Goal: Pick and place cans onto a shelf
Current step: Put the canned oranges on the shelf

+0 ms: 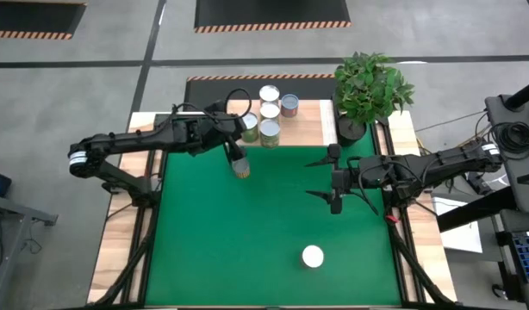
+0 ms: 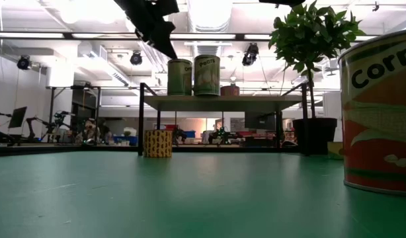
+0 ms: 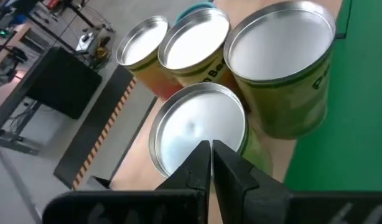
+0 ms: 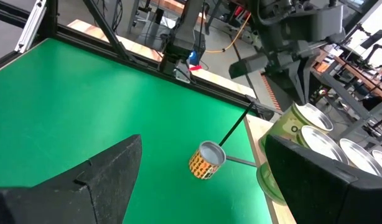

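Observation:
Several cans point(image 1: 270, 112) stand upright on the light-wood shelf point(image 1: 308, 125) at the table's far edge. My left gripper point(image 3: 211, 148) is shut, slanting down over the silvery lid of the shelf's near-left can point(image 3: 197, 127). In the low view it point(image 2: 171, 51) hangs just above and left of that can point(image 2: 180, 77). A small yellow-labelled can point(image 1: 241, 168) stands on the green mat by the shelf's left leg. A corn can point(image 1: 312, 257) stands near the front edge. My right gripper point(image 1: 316, 179) waits open, mid-right over the mat, holding nothing. My left gripper's shut fingertips point(image 3: 200, 155) stand over the near-left can's lid point(image 3: 191, 121), slanting down from the table's left. I cannot tell whether they touch the lid. The can stands upright on the shelf.
A potted plant point(image 1: 368, 86) stands at the shelf's right end. The shelf's thin black legs point(image 2: 141, 119) reach down to the mat. Open green mat point(image 1: 213, 241) lies between the shelf and the front can. Wooden strips and black frame bars point(image 1: 144, 232) run along both table sides.

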`<state>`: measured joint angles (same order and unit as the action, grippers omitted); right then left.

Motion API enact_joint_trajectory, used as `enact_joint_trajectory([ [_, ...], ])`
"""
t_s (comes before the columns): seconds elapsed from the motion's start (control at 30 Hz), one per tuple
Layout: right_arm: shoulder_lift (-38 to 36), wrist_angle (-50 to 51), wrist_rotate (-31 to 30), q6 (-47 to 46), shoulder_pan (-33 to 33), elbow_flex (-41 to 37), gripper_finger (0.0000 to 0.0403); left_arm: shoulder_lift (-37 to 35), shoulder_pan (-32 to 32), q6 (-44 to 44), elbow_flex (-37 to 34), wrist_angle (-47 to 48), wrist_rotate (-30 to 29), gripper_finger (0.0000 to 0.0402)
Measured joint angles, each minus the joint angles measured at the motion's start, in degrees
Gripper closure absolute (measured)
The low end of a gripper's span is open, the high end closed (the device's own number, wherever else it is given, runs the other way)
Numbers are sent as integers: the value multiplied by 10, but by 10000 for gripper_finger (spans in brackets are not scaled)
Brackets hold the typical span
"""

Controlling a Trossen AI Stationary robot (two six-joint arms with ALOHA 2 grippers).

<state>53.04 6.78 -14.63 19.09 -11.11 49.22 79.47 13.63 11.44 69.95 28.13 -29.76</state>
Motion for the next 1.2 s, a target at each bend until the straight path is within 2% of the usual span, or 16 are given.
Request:
enact_joint_trajectory([
  [0.2,0,2,0,0,0,0,76,0,0,8,0,17,-72,402],
  [0.53,0,2,0,0,0,0,76,-6,0,5,-1,12,-80,402],
  [0.8,0,2,0,0,0,0,76,-6,-3,0,1,-2,-25,402],
  [1.2,0,3,0,0,0,0,76,-6,9,16,1,31,-51,402],
])
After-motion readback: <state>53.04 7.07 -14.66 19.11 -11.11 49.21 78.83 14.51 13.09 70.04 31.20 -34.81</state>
